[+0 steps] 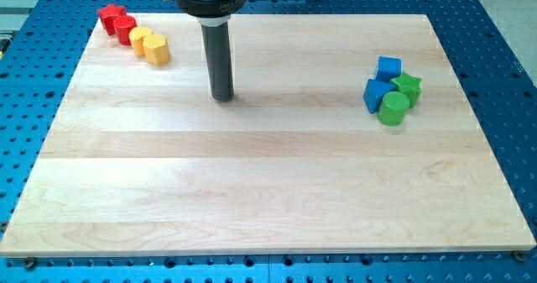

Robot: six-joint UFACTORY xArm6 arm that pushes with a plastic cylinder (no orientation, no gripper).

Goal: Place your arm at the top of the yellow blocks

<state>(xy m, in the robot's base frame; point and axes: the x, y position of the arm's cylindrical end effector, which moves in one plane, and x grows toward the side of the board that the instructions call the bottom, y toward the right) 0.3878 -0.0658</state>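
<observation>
Two yellow blocks lie at the board's upper left: a yellow block [141, 37] of unclear shape and a yellow hexagon [157, 49] just right and below it, touching. Two red blocks continue the diagonal row toward the corner: a red star [110, 16] and a red cylinder [125, 27]. My tip [222, 96] rests on the board to the right of and below the yellow blocks, well apart from them. The dark rod rises from it to the mount at the view's top.
A cluster sits at the right: a blue cube [388, 67], a blue triangle [376, 94], a green star [408, 86] and a green cylinder [393, 108]. The wooden board [268, 199] lies on a blue perforated table [33, 107].
</observation>
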